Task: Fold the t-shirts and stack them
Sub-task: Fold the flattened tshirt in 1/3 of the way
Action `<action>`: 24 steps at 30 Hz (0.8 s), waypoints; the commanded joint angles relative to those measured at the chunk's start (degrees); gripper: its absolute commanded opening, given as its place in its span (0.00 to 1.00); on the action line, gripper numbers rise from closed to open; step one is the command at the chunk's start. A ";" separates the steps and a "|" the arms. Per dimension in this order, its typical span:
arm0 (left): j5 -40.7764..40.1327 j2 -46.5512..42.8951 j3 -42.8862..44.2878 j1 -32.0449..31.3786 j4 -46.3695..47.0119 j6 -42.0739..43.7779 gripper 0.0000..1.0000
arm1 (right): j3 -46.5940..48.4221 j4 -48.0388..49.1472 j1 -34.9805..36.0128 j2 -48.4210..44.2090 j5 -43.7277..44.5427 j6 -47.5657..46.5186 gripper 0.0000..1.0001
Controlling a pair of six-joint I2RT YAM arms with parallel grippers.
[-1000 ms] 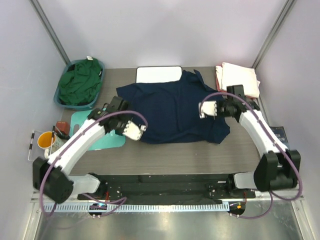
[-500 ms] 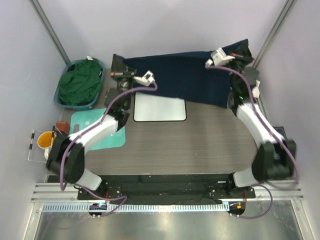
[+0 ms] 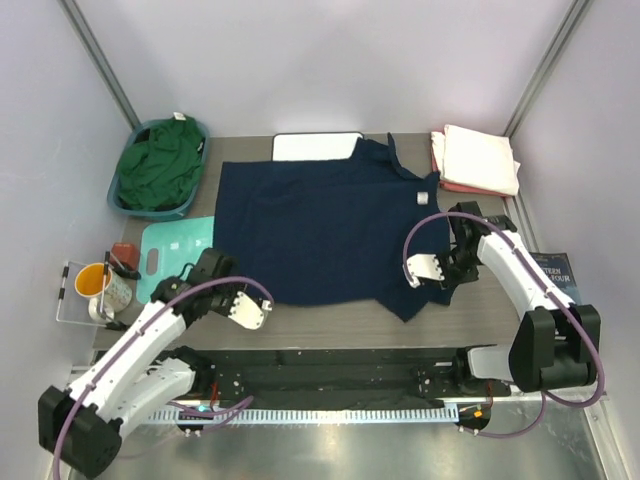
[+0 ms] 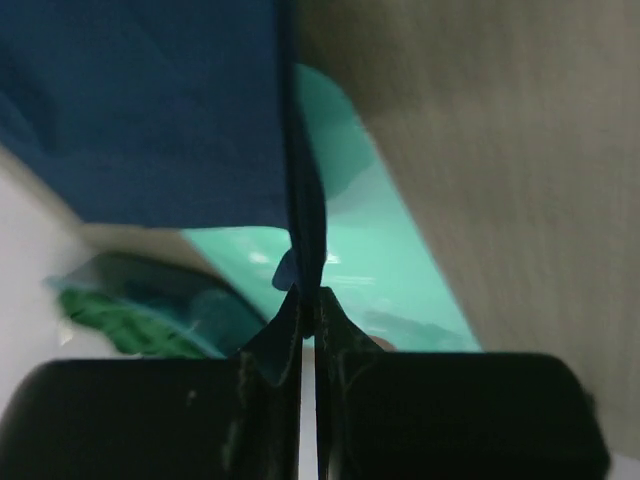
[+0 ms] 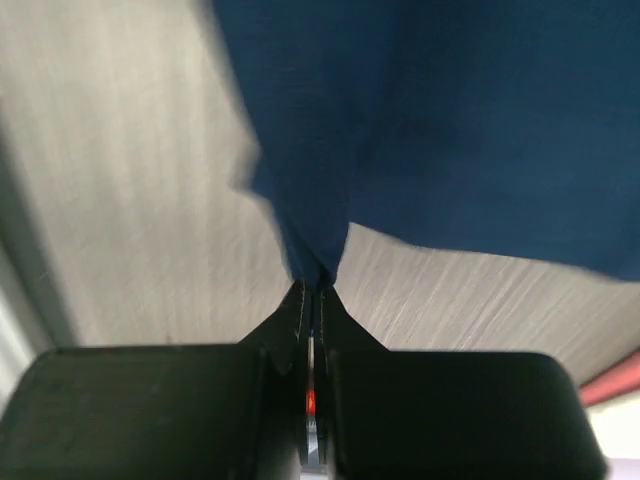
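Note:
The dark navy t-shirt (image 3: pixel 320 225) lies spread flat over the middle of the table. My left gripper (image 3: pixel 222 278) is shut on its near left hem, over the edge of the teal mat (image 3: pixel 172 250). The left wrist view shows the pinched navy cloth (image 4: pixel 170 120) in the shut gripper (image 4: pixel 308 300). My right gripper (image 3: pixel 434 282) is shut on the near right edge. The right wrist view shows the cloth (image 5: pixel 450 120) pinched in the gripper (image 5: pixel 312 285). The dark green t-shirt (image 3: pixel 160 162) is bunched in a basket. The cream-white t-shirt (image 3: pixel 482 156) lies folded on the salmon-pink one (image 3: pixel 466 187).
A blue basket (image 3: pixel 197 175) stands at the back left. The white board (image 3: pixel 312 146) lies at the back, partly under the navy shirt. An orange cup (image 3: pixel 94 282) with pens stands at the left edge. A dark booklet (image 3: pixel 556 268) lies at the right.
Both grippers held the navy shirt raised at the back of the table half a second ago. They have drawn it toward the near edge and it now lies flat.

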 commanded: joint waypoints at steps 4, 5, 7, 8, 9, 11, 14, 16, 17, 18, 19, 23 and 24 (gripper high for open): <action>3.70 16.48 16.54 0.55 -22.21 -10.59 0.00 | 10.58 -16.37 1.02 1.83 -0.68 -3.43 0.01; 3.17 18.58 16.99 0.55 -22.04 -11.81 0.00 | 11.03 -17.07 1.11 3.05 -0.15 -3.43 0.01; 2.73 19.48 17.44 0.64 -20.47 -12.35 0.00 | 11.99 -17.17 1.46 4.11 0.82 -1.94 0.01; 2.81 19.22 17.26 0.64 -19.58 -12.70 0.00 | 12.26 -16.73 1.46 4.72 0.82 -1.41 0.01; 2.99 18.87 16.48 0.64 -18.88 -12.62 0.00 | 12.52 -15.77 1.46 4.90 0.74 -0.62 0.01; 3.17 17.73 15.25 0.64 -17.65 -11.74 0.00 | 12.79 -15.06 1.46 5.26 0.30 -0.70 0.01; 1.24 16.50 12.00 0.64 -16.59 -9.46 0.00 | 12.44 -12.08 1.46 5.96 -0.67 -0.70 0.01; -0.08 16.32 10.06 0.64 -16.06 -8.58 0.00 | 11.83 -10.06 1.64 7.01 -0.58 -0.09 0.01; -0.52 16.23 9.01 0.64 -14.84 -8.66 0.00 | 11.65 -7.27 1.64 7.36 -0.58 0.26 0.01; -0.87 16.32 8.39 0.64 -13.96 -8.92 0.00 | 11.21 -5.67 1.73 7.80 -0.50 0.96 0.01; -1.57 16.41 7.60 0.64 -12.64 -9.36 0.00 | 11.12 -4.26 1.64 7.98 -0.41 1.49 0.01; -5.96 17.55 3.91 0.81 -6.58 -10.51 0.00 | 10.33 1.80 1.82 8.42 0.03 1.49 0.01; -6.15 18.07 3.55 0.90 -5.00 -10.59 0.00 | 10.59 2.42 1.82 8.60 -0.05 1.67 0.01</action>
